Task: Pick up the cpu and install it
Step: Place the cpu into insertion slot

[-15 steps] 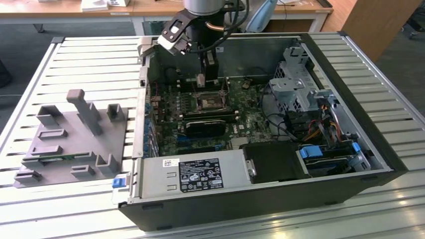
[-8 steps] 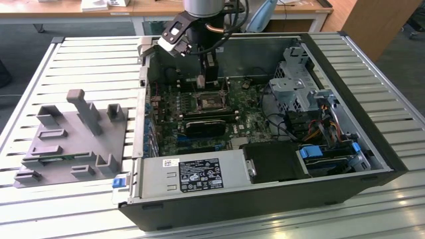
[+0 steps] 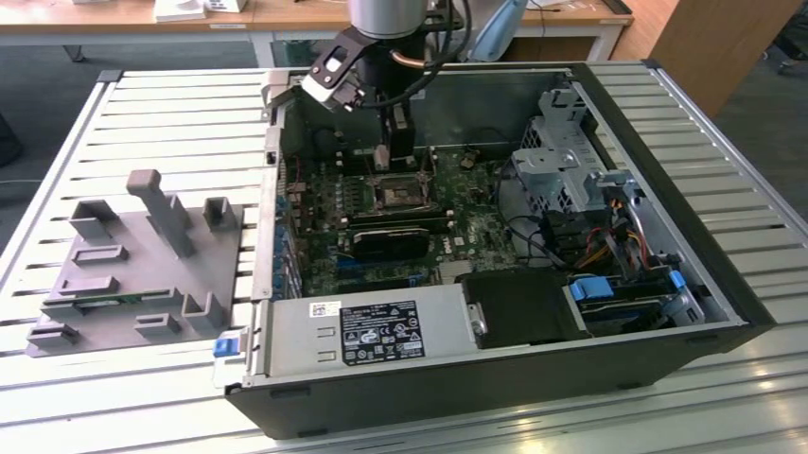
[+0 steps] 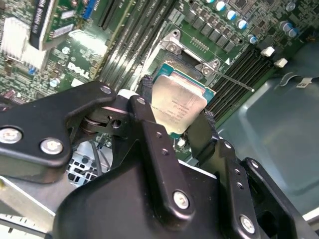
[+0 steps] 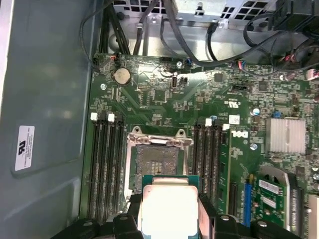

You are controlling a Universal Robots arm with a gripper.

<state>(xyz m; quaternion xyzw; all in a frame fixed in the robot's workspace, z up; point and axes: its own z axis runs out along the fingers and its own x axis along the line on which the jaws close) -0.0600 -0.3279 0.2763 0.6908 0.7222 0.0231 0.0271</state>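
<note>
end effector (image 4: 175, 105): clamped on the cpu (image 4: 180, 99), fingers (image 4: 146, 89) on two opposite edges
cpu: held level just above the socket (image 5: 157, 160), not seated
socket: uncovered, inside the computer case (image 3: 505, 378)
fixture (image 3: 139, 274): on worktop (image 3: 151, 123), 9 o'clock of case in exterior view

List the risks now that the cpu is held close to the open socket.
The gripper pinches the cpu only by two edges, so it could slip or tilt. In the first wrist view the cpu appears off the socket centre; lowering it like that may land it on the metal frame or bend contacts.
</note>
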